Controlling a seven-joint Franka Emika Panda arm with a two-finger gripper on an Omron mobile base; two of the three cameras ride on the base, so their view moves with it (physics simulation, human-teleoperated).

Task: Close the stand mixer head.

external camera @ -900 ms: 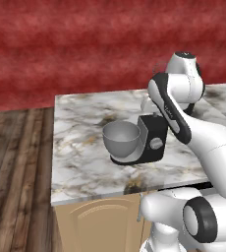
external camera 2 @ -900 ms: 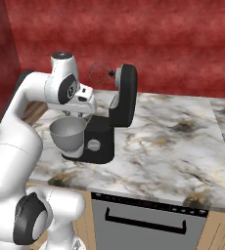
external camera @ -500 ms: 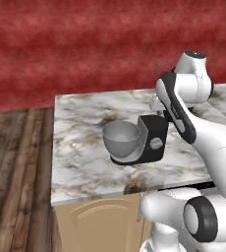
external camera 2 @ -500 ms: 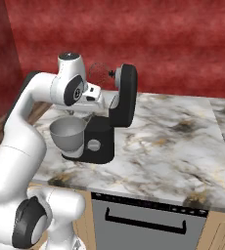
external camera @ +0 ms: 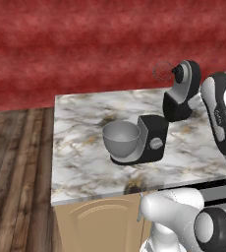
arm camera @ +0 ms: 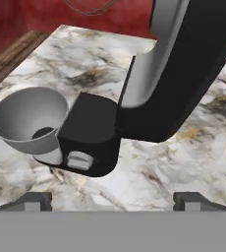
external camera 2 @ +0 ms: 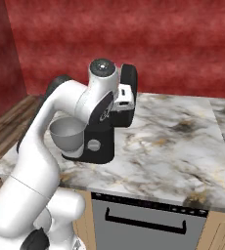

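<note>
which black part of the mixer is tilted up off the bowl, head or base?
The stand mixer head: it is raised, whisk in the air, while the boxy base with the grey knob sits flat on the counter to the right of the grey bowl.

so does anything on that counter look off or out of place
Only the stand mixer head: it is tilted up and back, with its whisk high above the grey bowl instead of down in it. Nothing looks spilled or damaged.
</note>
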